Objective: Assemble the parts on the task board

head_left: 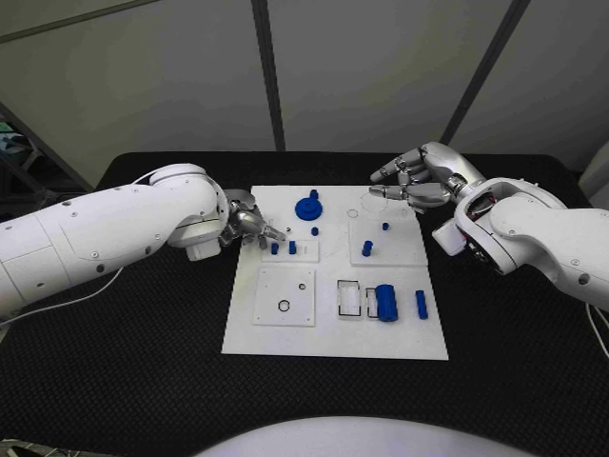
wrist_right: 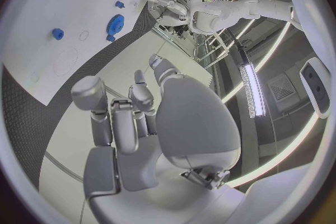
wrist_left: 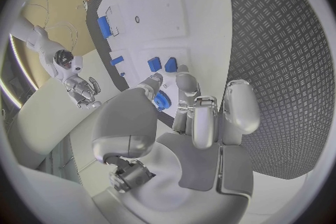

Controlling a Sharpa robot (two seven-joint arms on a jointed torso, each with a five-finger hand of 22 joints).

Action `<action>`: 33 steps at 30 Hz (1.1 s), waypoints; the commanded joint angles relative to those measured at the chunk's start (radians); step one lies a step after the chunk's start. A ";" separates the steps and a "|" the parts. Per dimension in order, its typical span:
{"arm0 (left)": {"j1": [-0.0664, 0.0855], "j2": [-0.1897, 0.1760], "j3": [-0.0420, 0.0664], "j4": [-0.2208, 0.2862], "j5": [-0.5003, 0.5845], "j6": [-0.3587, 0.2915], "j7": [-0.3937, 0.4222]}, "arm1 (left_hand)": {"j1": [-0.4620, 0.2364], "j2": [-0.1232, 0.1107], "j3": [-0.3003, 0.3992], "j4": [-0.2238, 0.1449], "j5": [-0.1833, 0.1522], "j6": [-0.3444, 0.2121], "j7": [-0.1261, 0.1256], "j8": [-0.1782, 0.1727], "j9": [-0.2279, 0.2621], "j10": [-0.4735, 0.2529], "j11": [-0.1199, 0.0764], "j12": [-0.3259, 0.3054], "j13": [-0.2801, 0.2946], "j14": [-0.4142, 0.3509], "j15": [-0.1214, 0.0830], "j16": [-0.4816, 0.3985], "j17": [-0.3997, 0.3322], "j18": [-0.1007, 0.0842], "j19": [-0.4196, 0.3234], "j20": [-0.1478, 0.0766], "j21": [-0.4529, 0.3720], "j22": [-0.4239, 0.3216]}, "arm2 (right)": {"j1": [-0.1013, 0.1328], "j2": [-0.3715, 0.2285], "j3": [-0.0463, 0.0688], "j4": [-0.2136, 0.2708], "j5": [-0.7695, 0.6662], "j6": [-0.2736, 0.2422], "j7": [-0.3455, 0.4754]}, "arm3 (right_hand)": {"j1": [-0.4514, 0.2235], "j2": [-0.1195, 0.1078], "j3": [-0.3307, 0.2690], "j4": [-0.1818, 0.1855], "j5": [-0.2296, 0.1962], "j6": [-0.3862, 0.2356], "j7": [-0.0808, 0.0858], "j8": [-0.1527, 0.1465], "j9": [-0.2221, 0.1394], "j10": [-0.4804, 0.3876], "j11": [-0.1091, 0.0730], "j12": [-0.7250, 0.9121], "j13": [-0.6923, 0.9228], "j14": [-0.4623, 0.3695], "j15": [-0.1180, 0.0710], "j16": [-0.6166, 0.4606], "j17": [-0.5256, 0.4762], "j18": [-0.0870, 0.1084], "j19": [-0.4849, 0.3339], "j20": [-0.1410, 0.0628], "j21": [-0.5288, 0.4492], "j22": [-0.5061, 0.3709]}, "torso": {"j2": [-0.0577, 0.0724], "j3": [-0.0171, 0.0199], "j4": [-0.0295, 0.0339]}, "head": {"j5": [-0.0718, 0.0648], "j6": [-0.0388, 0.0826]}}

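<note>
The white task board [head_left: 335, 333] lies in the middle of the black table. A blue gear [head_left: 309, 208] stands near its far edge, and two small blue pegs [head_left: 283, 248] stand close to its left edge. My left hand [head_left: 247, 227] hovers at the board's left edge beside those pegs, fingers apart and holding nothing. In the left wrist view the gear [wrist_left: 162, 101] shows between the thumb and fingers, with the pegs [wrist_left: 162, 64] beyond. My right hand [head_left: 415, 181] hangs over the board's far right corner, fingers loosely bent and empty.
Two more blue pegs [head_left: 375, 238] stand on the right raised plate. A thick blue cylinder [head_left: 387, 303] and a slim blue bar [head_left: 422, 303] lie toward the board's near right. A square plate with a hole [head_left: 285, 296] sits near left. Black table [head_left: 524, 371] surrounds the board.
</note>
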 commanded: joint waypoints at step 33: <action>-0.008 0.095 -0.079 -0.045 -0.394 -0.421 0.607 | 0.480 -0.083 0.083 -0.108 0.004 -0.070 0.092 -0.270 -0.248 -0.341 0.114 -0.416 -0.485 -0.319 0.106 -0.609 -0.649 0.099 -0.328 0.091 -0.552 -0.469 | 0.001 0.005 0.001 -0.010 -0.028 0.006 0.008 | -0.004 0.006 0.003 0.008 0.007 -0.012 0.000 0.007 -0.002 -0.035 0.001 -0.041 -0.039 0.076 -0.004 -0.021 0.157 0.024 -0.031 0.000 -0.034 -0.044 | 0.001 -0.0003 -0.0001 | -0.021 0.020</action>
